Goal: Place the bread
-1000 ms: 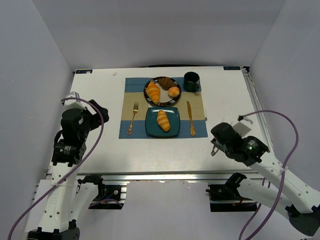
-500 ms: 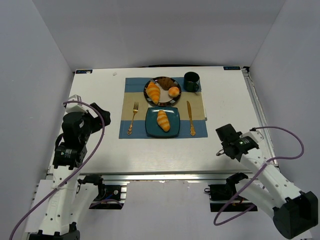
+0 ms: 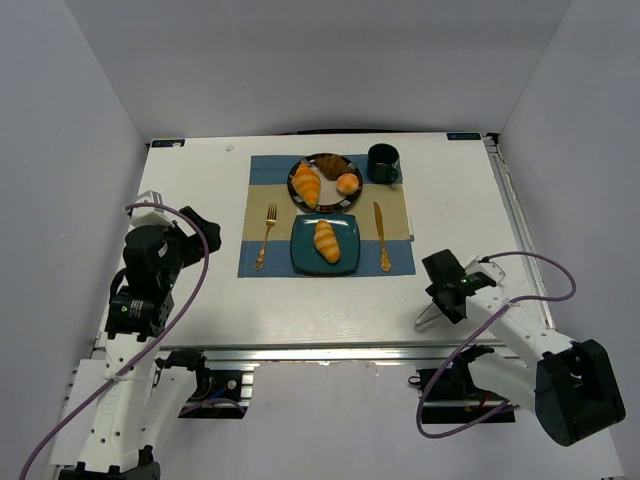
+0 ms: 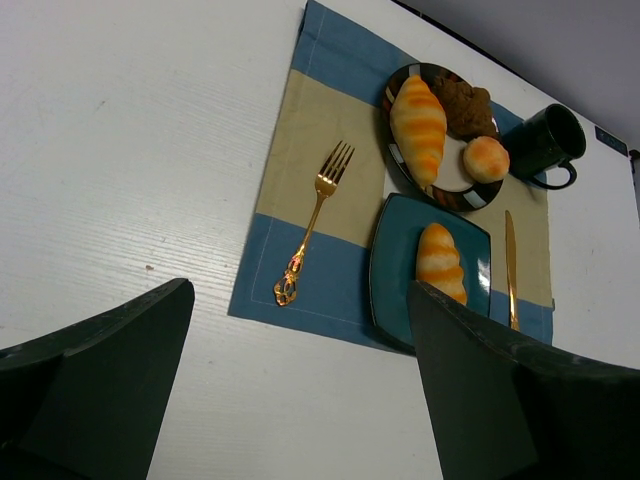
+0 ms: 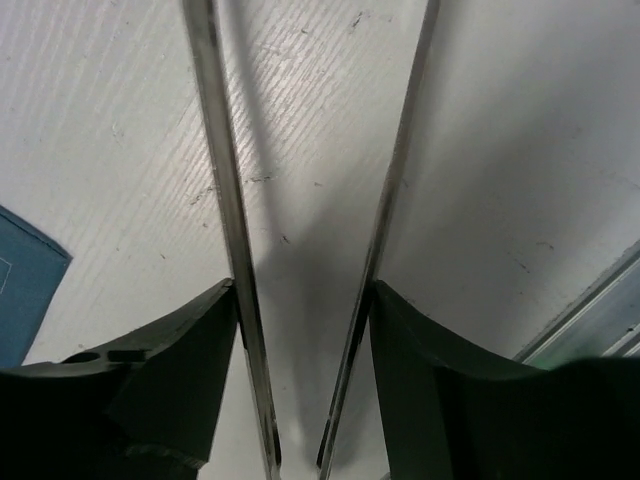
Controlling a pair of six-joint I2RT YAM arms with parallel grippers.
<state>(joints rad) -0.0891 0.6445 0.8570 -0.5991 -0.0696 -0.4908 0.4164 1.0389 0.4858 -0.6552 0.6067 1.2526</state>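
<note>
The bread (image 3: 326, 241), a golden roll with paler ridges, lies on the teal square plate (image 3: 350, 232) at the placemat's near middle. It also shows in the left wrist view (image 4: 440, 262). My right gripper (image 3: 441, 291) is near the table's front right, far from the bread. It is shut on metal tongs (image 3: 424, 318), whose two blades (image 5: 215, 180) spread out over bare table in the right wrist view. My left gripper (image 3: 188, 238) is open and empty at the table's left, with its jaws wide apart in the left wrist view (image 4: 300, 290).
A round dark plate (image 3: 300, 197) behind the teal one holds a larger orange roll (image 3: 307, 184), a small round bun (image 3: 347, 183) and a brown piece. A dark mug (image 3: 383, 162) stands at the back right. A gold fork (image 3: 266, 236) and a gold knife (image 3: 381, 238) flank the teal plate on the blue-and-tan placemat (image 3: 262, 170).
My right arm has drawn back toward the table's front edge and turned, so the tongs now point to the near left. The left arm has hardly moved. The bread has not moved.
</note>
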